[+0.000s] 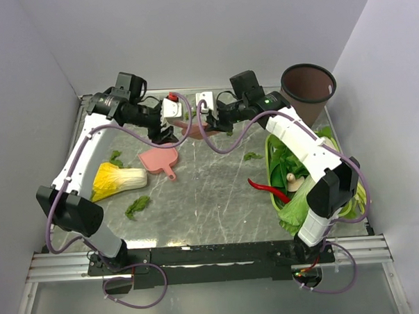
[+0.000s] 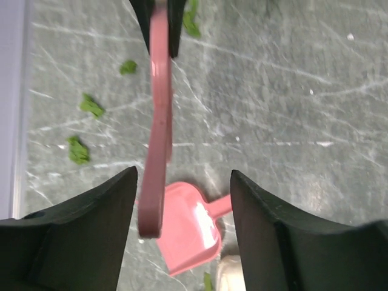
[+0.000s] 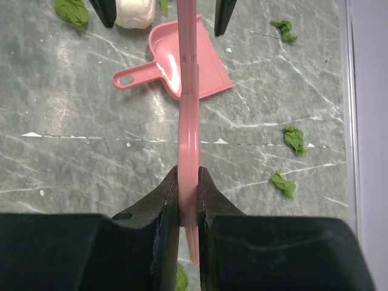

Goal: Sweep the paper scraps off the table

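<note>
My right gripper (image 3: 189, 193) is shut on a pink brush (image 3: 188, 115) near its bristle end and holds it above the table (image 1: 211, 192). The brush handle (image 2: 159, 121) reaches between the fingers of my open left gripper (image 2: 183, 182), close to its left finger (image 2: 91, 230), not clamped. In the top view both grippers, left (image 1: 165, 134) and right (image 1: 209, 122), meet at the back centre. The pink dustpan (image 1: 157, 159) lies on the table below them. Dark-green paper scraps lie scattered on the table (image 1: 137, 205) (image 1: 251, 156) (image 2: 91, 106) (image 3: 295, 138).
A yellow-and-white cabbage (image 1: 116, 180) lies left of the dustpan. A green basket (image 1: 271, 169) of leafy vegetables and a red chili (image 1: 266, 188) are at the right. A brown bin (image 1: 308, 83) stands at the back right. White camera mounts sit on my grippers.
</note>
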Motion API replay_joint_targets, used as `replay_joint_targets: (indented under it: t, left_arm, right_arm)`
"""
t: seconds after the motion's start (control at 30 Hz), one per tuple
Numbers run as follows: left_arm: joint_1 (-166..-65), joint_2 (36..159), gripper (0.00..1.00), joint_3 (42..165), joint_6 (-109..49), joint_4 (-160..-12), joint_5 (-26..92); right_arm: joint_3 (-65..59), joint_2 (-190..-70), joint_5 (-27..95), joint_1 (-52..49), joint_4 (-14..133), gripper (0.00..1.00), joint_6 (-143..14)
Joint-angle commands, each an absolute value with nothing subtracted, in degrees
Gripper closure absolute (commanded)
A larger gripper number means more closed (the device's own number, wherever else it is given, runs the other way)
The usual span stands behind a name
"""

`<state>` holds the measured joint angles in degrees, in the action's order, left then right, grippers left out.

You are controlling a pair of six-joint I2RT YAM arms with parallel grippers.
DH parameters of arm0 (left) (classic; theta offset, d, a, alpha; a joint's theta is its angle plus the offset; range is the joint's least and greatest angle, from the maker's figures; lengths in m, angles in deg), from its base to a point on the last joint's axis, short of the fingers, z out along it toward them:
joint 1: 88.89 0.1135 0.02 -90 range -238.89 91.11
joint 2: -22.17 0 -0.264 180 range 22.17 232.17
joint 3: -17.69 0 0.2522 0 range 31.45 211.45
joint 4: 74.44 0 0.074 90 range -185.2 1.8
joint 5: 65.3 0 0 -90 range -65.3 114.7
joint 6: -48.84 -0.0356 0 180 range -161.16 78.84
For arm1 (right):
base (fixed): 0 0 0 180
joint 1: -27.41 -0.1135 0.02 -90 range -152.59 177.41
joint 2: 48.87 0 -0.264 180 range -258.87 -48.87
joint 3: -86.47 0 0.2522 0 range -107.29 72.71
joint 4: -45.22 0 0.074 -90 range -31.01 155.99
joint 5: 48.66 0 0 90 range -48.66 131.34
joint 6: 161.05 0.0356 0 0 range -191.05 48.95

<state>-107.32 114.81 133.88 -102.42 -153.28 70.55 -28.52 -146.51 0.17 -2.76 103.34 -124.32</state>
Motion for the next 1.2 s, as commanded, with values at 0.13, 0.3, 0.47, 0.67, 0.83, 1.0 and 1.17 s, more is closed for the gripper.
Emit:
replay_joint_targets:
  t: [0.13,0.3,0.47,0.67,0.83,1.0,1.17]
  left_arm:
    - [-107.34,109.8,0.45,132.61,-97.59,-145.69,75.5]
    - [-105.77,110.76,0.58,131.82,-90.76,-142.71,78.92]
    - [-104.18,112.08,0.67,130.5,-87.22,-142.17,84.03]
    - [-104.18,112.61,0.69,131.47,-87.4,-142.43,85.26]
    - [-104.18,110.59,0.55,129.01,-83.97,-137.6,85.96]
    - [-104.18,111.2,0.54,128.74,-81.15,-135.75,87.45]
    - [-104.18,112.52,0.56,129.97,-81.33,-137.69,88.51]
  right_arm:
    - [-30.12,-144.67,-2.25,-2.47,103.19,1.0,-126.86]
    - [-31.27,-145.81,-6.29,-2.12,104.59,1.0,-127.38]
    - [-34.6,-148.27,-12.36,0.08,106.09,1.0,-125.28]
    - [-34.87,-148.8,-10.96,0.08,106.71,1.0,-125.71]
    - [-32.94,-148.1,-10.52,-0.01,107.41,1.0,-126.51]
    - [-31.53,-147.31,-10.78,-0.01,106.1,1.0,-124.75]
    - [-31.18,-147.39,-10.08,-0.01,105.92,1.0,-124.66]
